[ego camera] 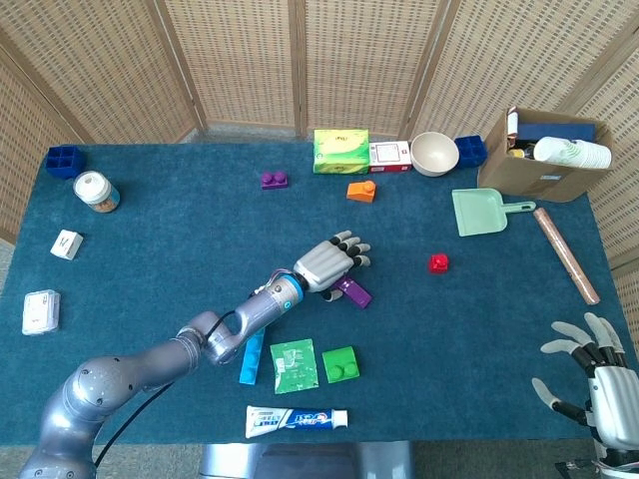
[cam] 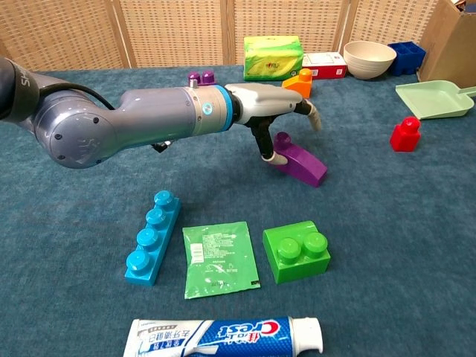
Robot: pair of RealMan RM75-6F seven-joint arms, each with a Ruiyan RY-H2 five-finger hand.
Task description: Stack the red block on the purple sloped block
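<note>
The purple sloped block [ego camera: 353, 291] [cam: 301, 162] lies on the blue cloth near the table's middle. My left hand [ego camera: 329, 264] [cam: 271, 104] hovers just above and behind it, fingers lifted and spread. Only the thumb tip [cam: 272, 154] stays beside the block's stud, and nothing is gripped. The red block [ego camera: 438, 262] [cam: 404, 134] stands upright on the cloth well to the right of the purple one, untouched. My right hand [ego camera: 597, 384] shows at the bottom right of the head view, off the table's near corner, with fingers spread and holding nothing.
A green block [cam: 296, 250], a green sachet [cam: 220, 259], a long blue brick [cam: 152, 236] and a toothpaste tube [cam: 223, 338] lie in front of the purple block. A green dustpan [ego camera: 479, 211], an orange block [ego camera: 361, 190] and a bowl [ego camera: 434, 153] sit further back.
</note>
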